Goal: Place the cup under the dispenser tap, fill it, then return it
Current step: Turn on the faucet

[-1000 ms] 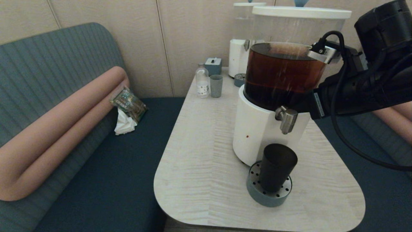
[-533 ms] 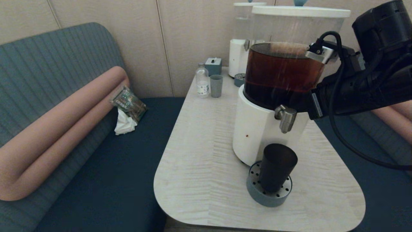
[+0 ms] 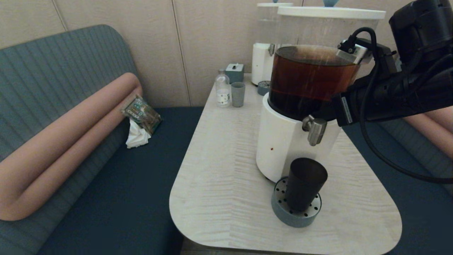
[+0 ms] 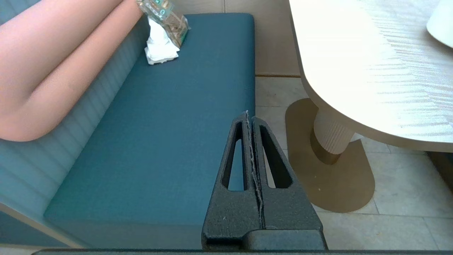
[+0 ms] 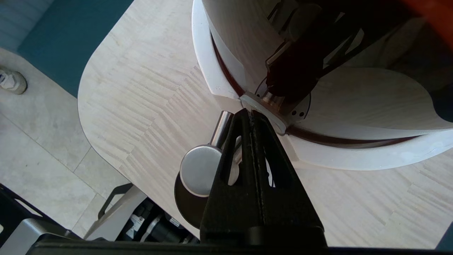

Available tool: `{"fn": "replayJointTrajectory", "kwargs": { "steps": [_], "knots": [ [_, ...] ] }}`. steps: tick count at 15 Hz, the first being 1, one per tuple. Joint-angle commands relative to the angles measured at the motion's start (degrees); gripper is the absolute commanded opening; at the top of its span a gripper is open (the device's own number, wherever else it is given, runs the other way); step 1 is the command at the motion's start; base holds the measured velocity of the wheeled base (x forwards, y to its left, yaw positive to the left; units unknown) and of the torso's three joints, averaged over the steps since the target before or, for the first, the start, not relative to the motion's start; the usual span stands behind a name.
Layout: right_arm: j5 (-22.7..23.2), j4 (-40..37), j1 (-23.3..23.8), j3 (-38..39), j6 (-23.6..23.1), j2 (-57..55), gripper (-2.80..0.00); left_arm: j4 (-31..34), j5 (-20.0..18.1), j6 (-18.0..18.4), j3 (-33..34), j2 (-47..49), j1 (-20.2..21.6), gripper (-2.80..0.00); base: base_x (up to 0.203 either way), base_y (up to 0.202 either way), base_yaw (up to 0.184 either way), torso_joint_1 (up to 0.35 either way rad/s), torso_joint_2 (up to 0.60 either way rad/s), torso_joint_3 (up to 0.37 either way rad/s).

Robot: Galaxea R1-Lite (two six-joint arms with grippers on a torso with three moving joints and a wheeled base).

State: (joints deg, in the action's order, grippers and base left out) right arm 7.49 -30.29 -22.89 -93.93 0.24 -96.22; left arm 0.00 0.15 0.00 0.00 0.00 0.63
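The dark cup (image 3: 303, 187) stands upright on the round grey-blue drip tray (image 3: 283, 214), directly below the steel dispenser tap (image 3: 314, 130) of the white-based dispenser (image 3: 279, 141) with brown liquid. My right gripper (image 5: 250, 115) is shut and empty. It sits just to the right of the tap, level with its top, tips against the tank's lower rim. The right wrist view shows the tap's round cap (image 5: 200, 173) with the cup's dark rim (image 5: 185, 209) beneath it. My left gripper (image 4: 249, 117) is shut and parked over the blue bench, left of the table.
At the table's far end stand a small grey-blue tumbler (image 3: 237, 94), a clear bottle (image 3: 222, 88), a small box (image 3: 234, 72) and a second, colourless dispenser (image 3: 263, 60). A tissue packet (image 3: 141, 113) lies on the bench. The table's rounded front edge (image 3: 283, 248) is just in front of the drip tray.
My right arm has shifted a little to the left, closer to the tap. The cup and the tap have not moved.
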Motion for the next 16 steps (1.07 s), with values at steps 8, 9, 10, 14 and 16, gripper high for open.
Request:
{"fn": "replayJointTrajectory", "kwargs": {
  "steps": [8, 9, 10, 14, 16],
  "knots": [
    [0.60, -0.03, -0.57, -0.11, -0.65, -1.60, -2.80, 0.00, 0.02, 0.00, 0.00, 0.09, -0.02, -2.80, 0.000, 0.000, 0.000, 0.000, 0.00, 0.000],
    [0.55, -0.03, -0.57, -0.20, -1.30, -1.74, -2.80, 0.00, 0.02, 0.00, 0.00, 0.09, -0.01, -2.80, 0.000, 0.000, 0.000, 0.000, 0.00, 0.000],
    [0.51, -0.03, -0.57, -0.29, -1.39, -1.69, -2.80, 0.00, 0.02, 0.00, 0.00, 0.09, -0.01, -2.80, 0.000, 0.000, 0.000, 0.000, 0.00, 0.000],
    [0.16, -0.03, -0.57, -0.38, -1.47, -1.51, -2.80, 0.09, 0.02, 0.00, 0.00, 0.09, 0.07, -2.80, 0.000, 0.000, 0.000, 0.000, 0.00, 0.000],
    [0.07, 0.48, -0.57, -0.22, -1.96, -1.44, -2.80, 0.00, 0.02, 0.00, 0.00, 0.09, -0.01, -2.80, 0.000, 0.000, 0.000, 0.000, 0.00, 0.000]
  ]
}}
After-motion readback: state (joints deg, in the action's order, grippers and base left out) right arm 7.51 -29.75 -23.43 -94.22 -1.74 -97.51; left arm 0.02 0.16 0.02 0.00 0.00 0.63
